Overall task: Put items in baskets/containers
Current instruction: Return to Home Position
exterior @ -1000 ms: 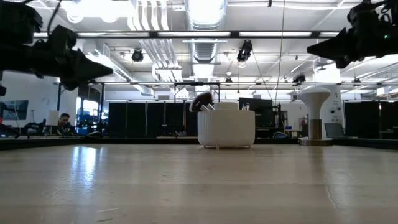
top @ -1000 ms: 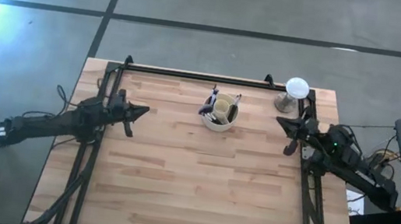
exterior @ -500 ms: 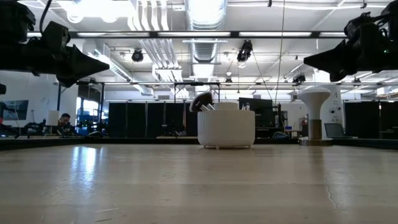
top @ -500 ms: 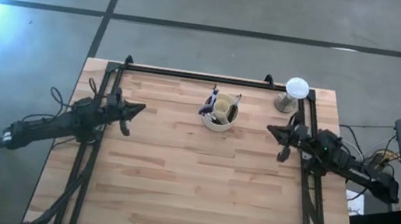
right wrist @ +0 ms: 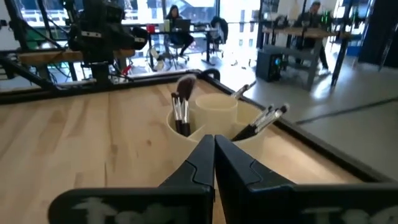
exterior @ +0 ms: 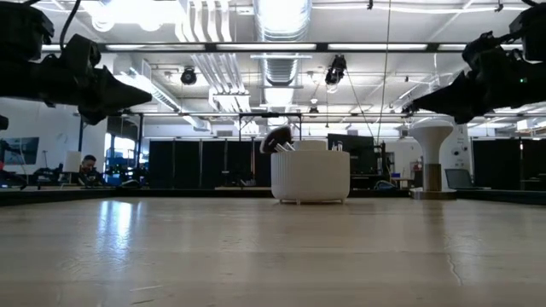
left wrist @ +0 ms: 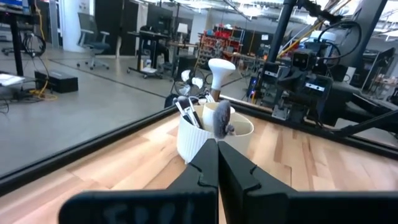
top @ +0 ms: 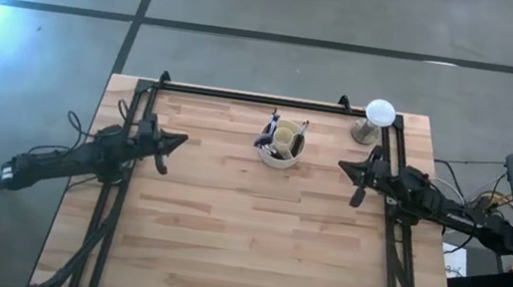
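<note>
The round cream holder (top: 282,145) stands upright on its base on the wooden table near the far edge, also seen in the low view (exterior: 310,176). Several thin makeup brushes (right wrist: 181,109) stand in its compartments with their heads up, one of them fluffy (left wrist: 222,119). My left gripper (top: 182,139) hovers shut at the table's left edge, pointing level at the holder and holding nothing. My right gripper (top: 343,166) hovers shut at the right edge, also pointing level at the holder and holding nothing.
A white globe on a grey stand (top: 377,119) stands at the table's far right corner. A black rail frame (top: 253,98) runs along the far edge and both sides. Bare wood (top: 252,244) fills the middle and near part of the table.
My right gripper has sunk and swung toward the table's left and near side, still shut. The left arm has stayed nearly where it was. The holder and brushes have not moved.
</note>
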You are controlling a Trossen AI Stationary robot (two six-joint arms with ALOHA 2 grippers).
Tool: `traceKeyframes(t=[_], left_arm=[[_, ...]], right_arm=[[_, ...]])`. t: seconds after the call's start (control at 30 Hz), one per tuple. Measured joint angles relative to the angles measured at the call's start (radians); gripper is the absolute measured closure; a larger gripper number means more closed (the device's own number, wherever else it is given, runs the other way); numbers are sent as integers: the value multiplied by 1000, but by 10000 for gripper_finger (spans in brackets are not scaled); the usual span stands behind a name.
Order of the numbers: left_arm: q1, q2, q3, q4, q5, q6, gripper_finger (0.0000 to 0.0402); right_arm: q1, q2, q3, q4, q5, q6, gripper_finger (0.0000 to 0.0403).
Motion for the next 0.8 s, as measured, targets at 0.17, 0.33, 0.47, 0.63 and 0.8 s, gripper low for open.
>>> traceKeyframes(t=[0.17, 0.33, 0.47, 0.63, 0.8], left_arm=[[0, 10, 0, 14, -1, -7, 402], [0, 10, -1, 15, -1, -8, 401], [0, 10, -1, 17, -1, -8, 402], [0, 10, -1, 18, -2, -9, 402], [0, 10, -1, 19, -2, -9, 402]], right_arm=[[0, 29, 0, 1, 0, 92, 394], [0, 41, 0, 1, 0, 118, 394], [0, 41, 0, 1, 0, 113, 394], [0, 41, 0, 1, -1, 114, 394], [0, 41, 0, 1, -3, 114, 394]])
